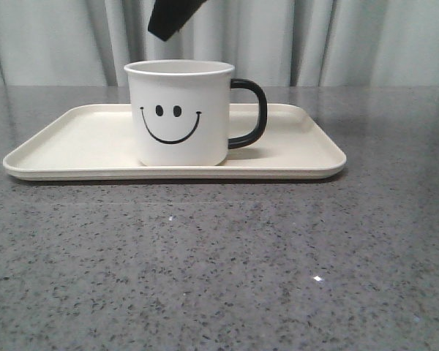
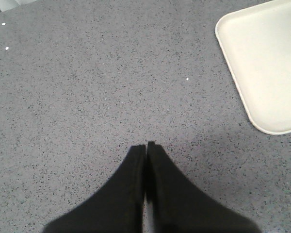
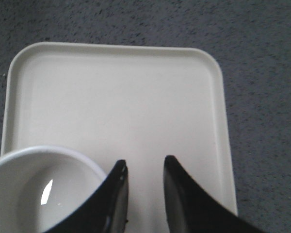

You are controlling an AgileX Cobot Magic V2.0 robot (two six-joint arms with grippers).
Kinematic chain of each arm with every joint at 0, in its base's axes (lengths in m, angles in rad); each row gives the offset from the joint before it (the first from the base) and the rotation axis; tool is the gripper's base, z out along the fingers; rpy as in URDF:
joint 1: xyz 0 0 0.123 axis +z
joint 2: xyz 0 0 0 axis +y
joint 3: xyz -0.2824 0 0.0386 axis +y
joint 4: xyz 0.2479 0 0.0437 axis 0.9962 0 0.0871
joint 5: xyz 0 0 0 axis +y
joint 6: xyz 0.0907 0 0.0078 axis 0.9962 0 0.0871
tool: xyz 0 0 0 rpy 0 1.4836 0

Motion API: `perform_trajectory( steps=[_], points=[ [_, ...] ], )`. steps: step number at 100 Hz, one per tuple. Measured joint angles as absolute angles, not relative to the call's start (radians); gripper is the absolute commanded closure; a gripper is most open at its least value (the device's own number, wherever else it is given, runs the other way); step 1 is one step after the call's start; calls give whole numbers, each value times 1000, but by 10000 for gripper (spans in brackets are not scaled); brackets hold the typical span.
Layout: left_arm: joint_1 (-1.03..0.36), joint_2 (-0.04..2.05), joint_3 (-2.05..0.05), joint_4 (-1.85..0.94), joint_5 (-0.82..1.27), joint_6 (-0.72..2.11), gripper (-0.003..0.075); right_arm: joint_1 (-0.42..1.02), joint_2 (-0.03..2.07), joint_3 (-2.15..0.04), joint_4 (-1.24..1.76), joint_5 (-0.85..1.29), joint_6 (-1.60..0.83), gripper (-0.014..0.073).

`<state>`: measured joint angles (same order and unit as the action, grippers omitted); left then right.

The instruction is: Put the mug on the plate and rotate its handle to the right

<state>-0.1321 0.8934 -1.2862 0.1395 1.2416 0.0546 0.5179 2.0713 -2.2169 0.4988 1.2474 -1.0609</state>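
Observation:
The white mug with a black smiley face stands upright on the cream plate, about at its middle. Its black handle points right. In the right wrist view my right gripper is open and empty above the plate, just beside the mug's rim; the handle is hidden there. One black finger of it shows above the mug in the front view. My left gripper is shut and empty over bare table, away from the plate's corner.
The grey speckled table stretches in front of the plate. A pale curtain hangs behind the table's far edge.

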Motion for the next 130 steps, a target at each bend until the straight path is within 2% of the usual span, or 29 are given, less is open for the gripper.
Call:
perform_trajectory(
  steps=[14, 28, 52, 71, 87, 106, 130],
  points=[
    [-132, 893, -1286, 139, 1243, 55, 740, 472, 2052, -2304, 528, 1249, -961, 498],
    [-132, 893, -1286, 139, 1243, 55, 740, 378, 1978, -2359, 629, 1253, -900, 716],
    [-132, 893, -1286, 139, 1243, 55, 740, 124, 1774, -2375, 827, 1259, -843, 705],
    [-132, 893, -1286, 137, 1213, 55, 740, -97, 1635, -2373, 849, 1246, -768, 705],
    [-132, 893, -1286, 120, 1178, 53, 740, -237, 1513, -2293, 858, 1154, -726, 705],
    [-132, 893, -1286, 113, 1145, 45, 740, -355, 1327, -2044, 870, 948, -688, 705],
    [-132, 893, -1284, 113, 1116, 38, 740, -395, 1026, -1505, 894, 692, -675, 705]
  ],
)
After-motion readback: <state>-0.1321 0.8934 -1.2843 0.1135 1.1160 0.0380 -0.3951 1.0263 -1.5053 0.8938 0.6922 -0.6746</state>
